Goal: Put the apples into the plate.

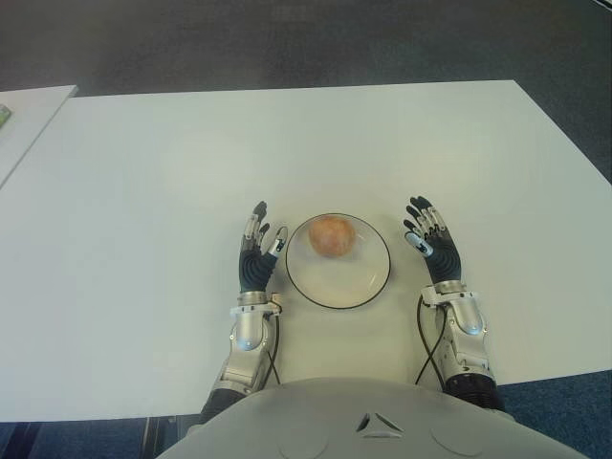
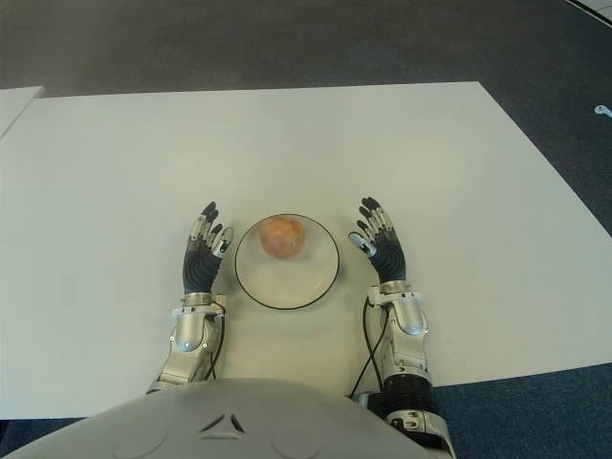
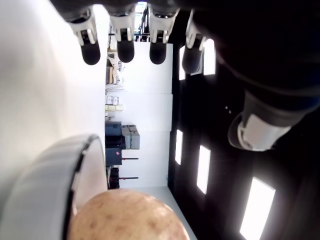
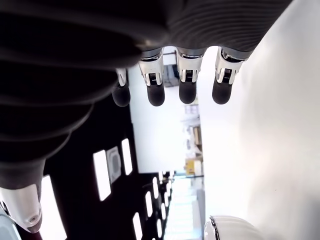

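The left hand [image 1: 258, 251] is seen just to the left of the plate [image 1: 368, 287], its fingers [image 3: 124, 49] stretched out and spread, nothing held between them. The palm is turned toward the plate's rim, and it does not touch the rim. On the opposite side, the right hand [image 1: 432, 243] is shown just to the right of the plate, fingers [image 4: 156, 92] likewise extended and relaxed, with nothing gripped. Between the two hands the white, dark-rimmed plate is found on the near middle of the white table [image 1: 287, 143]. One apple [image 1: 332, 235] is seen inside the plate, lying toward its far side, apart from both hands. In the left wrist view the apple's speckled skin is shown close by, within the plate's raised rim. At the far left, the corner of a second table [image 1: 29, 110] is visible.
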`<action>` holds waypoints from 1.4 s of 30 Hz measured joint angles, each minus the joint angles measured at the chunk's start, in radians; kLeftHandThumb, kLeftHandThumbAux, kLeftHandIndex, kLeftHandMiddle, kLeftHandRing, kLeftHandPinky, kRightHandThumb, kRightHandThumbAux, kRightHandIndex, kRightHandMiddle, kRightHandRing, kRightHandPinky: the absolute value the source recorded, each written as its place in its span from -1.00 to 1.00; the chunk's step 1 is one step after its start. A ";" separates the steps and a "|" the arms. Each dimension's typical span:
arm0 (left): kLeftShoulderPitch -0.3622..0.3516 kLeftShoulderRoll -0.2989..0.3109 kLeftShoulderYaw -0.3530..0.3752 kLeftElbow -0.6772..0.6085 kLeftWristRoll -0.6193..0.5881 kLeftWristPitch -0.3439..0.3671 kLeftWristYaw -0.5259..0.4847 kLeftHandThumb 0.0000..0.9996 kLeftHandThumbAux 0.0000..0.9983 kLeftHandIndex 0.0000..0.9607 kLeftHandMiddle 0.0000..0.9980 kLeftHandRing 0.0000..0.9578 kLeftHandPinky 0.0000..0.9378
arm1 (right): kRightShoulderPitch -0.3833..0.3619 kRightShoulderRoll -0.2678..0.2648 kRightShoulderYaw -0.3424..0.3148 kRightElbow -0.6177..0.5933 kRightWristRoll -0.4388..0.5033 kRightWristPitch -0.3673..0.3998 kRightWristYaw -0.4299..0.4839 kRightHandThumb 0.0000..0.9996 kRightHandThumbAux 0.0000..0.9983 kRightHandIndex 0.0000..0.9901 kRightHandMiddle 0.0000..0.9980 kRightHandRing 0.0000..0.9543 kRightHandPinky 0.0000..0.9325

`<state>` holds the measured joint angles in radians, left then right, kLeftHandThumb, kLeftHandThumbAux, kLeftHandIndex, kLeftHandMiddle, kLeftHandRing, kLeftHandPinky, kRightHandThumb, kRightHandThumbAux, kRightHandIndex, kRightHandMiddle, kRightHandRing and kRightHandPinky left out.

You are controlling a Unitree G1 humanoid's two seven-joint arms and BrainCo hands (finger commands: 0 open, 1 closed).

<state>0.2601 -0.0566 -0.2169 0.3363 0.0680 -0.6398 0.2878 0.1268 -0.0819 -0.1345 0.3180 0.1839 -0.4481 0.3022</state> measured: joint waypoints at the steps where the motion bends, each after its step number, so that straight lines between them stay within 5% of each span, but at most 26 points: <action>1: 0.026 0.003 -0.007 -0.043 0.002 0.029 0.000 -0.76 0.05 -0.80 -0.92 -0.96 -0.90 | 0.002 -0.003 0.003 -0.007 -0.002 0.007 0.000 -0.72 0.24 -1.00 -1.00 -1.00 -1.00; 8: 0.220 -0.001 -0.057 -0.302 0.019 0.207 0.002 -0.71 0.01 -0.77 -0.89 -0.94 -0.87 | 0.045 -0.019 0.014 -0.070 -0.013 0.046 -0.009 -0.74 0.26 -1.00 -1.00 -1.00 -1.00; 13: 0.253 -0.021 -0.034 -0.321 -0.019 0.255 0.002 -0.71 -0.02 -0.75 -0.86 -0.90 -0.84 | 0.084 -0.010 0.051 -0.149 -0.022 0.091 -0.017 -0.74 0.27 -1.00 -1.00 -1.00 -1.00; 24: 0.095 -0.003 0.118 -0.070 -0.068 0.010 -0.007 -0.86 -0.03 -0.57 -0.80 -0.89 -0.87 | 0.055 0.009 0.067 -0.086 -0.023 0.075 -0.029 -0.68 0.22 -1.00 -1.00 -1.00 -1.00; 33: 0.036 0.001 0.156 -0.024 -0.059 -0.079 -0.074 -0.90 -0.05 -0.48 -0.79 -0.90 -0.91 | 0.002 0.030 0.073 0.001 -0.024 -0.002 -0.028 -0.65 0.20 -1.00 -1.00 -1.00 -1.00; 42: 0.023 0.016 0.171 -0.016 -0.141 -0.155 -0.259 -0.95 -0.03 -0.56 -0.86 -0.97 -0.96 | -0.021 0.062 0.075 0.054 -0.022 -0.056 -0.022 -0.63 0.22 -1.00 -1.00 -1.00 -1.00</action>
<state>0.2828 -0.0404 -0.0455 0.3205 -0.0734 -0.7945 0.0290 0.1062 -0.0201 -0.0598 0.3720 0.1621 -0.5039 0.2800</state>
